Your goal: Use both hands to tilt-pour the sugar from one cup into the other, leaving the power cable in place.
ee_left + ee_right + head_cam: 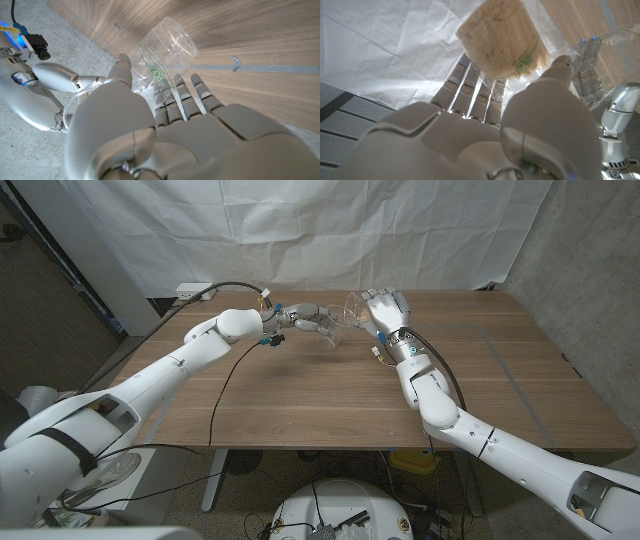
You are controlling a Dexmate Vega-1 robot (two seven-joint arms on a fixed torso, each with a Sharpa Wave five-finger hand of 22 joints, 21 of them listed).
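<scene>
- We see the left robot hand (pixel 300 315) holding an empty clear cup (pixel 331 333) above the far middle of the wooden surface (pixel 330 405); its fingers wrap the cup's wall.
- In the left wrist view that robot hand (pixel 150 120) grips the empty clear cup (pixel 162 55), which lies tilted on its side and bears a green mark.
- The right robot hand (pixel 385 310) holds a second cup, the sugar cup (pixel 356 308), raised just beside the empty one, rims near each other.
- The right wrist view shows the right robot hand (pixel 520 125) wrapped around the sugar cup (pixel 500 40), tilted, with pale sugar packed inside.
- We cannot tell whether the two cups touch.
- A black power cable (pixel 225 385) runs across the left part of the surface and off its near edge, well apart from the cups.
- A white sheet (pixel 300 230) hangs behind.
</scene>
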